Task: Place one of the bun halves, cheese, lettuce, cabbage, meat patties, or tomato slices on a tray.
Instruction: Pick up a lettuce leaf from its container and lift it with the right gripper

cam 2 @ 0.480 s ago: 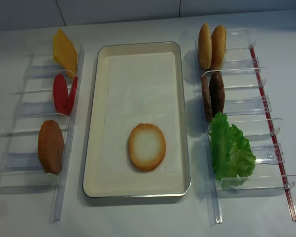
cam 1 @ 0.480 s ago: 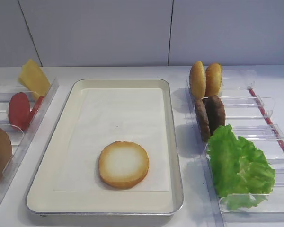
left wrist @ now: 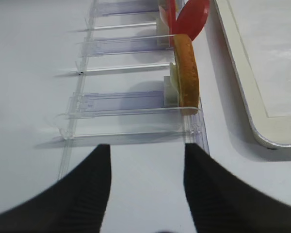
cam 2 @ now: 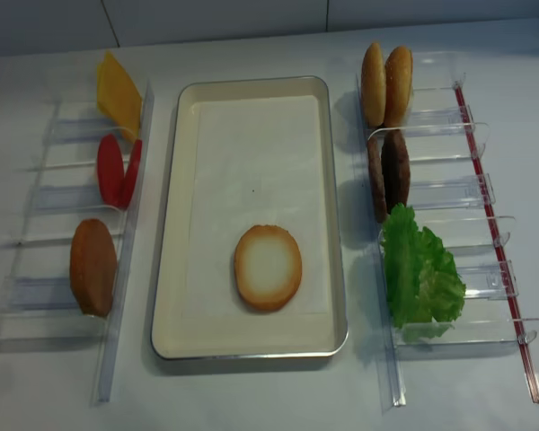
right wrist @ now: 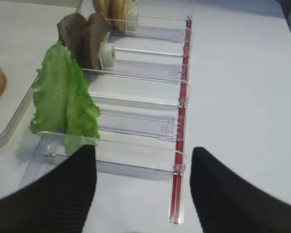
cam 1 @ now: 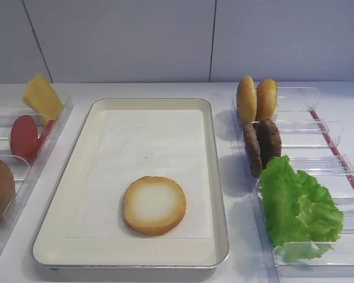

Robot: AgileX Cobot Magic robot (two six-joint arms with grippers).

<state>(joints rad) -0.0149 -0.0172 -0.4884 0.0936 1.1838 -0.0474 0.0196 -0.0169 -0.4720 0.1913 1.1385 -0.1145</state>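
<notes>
Compared with half a second ago, nothing on the table has moved: tray contents and racks match in both high views. Only the tip of the left gripper enters one high view, at the bottom left corner, at both instants.

Tray (cam 2: 175, 224): one bun half (cam 2: 268, 268) lies flat, pale face up, on the white paper (cam 2: 251, 153), toward 6 o'clock of the tray centre. Judgement: one item is already placed; the unchanged scene suggests a pause between placements, with the next pick not yet begun.

Right rack (cam 2: 449, 193), at 3 o'clock of the tray: two bun halves on edge at the far end, two patties (cam 2: 388, 175) on edge next, the lettuce (cam 2: 418, 274) nearest.

Left rack (cam 2: 45, 193), at 9 o'clock of the tray: cheese (cam 2: 117, 94) at the far end, tomato slices (cam 2: 117, 171) in the middle, another bun half nearest, all on edge.

Right gripper (right wrist: 143, 187): jaws stand wide apart, holding nothing, hovering short of the near end of the right rack. In its wrist view the lettuce sits toward 10 o'clock, its lower edge reaching the tip of the left finger in the image.

Left gripper (left wrist: 146, 187): jaws apart, holding nothing, short of the near end of the left rack; the bun half there lies toward 12 o'clock, not touched.

Judgement: the right gripper looks best placed for the lettuce.
</notes>
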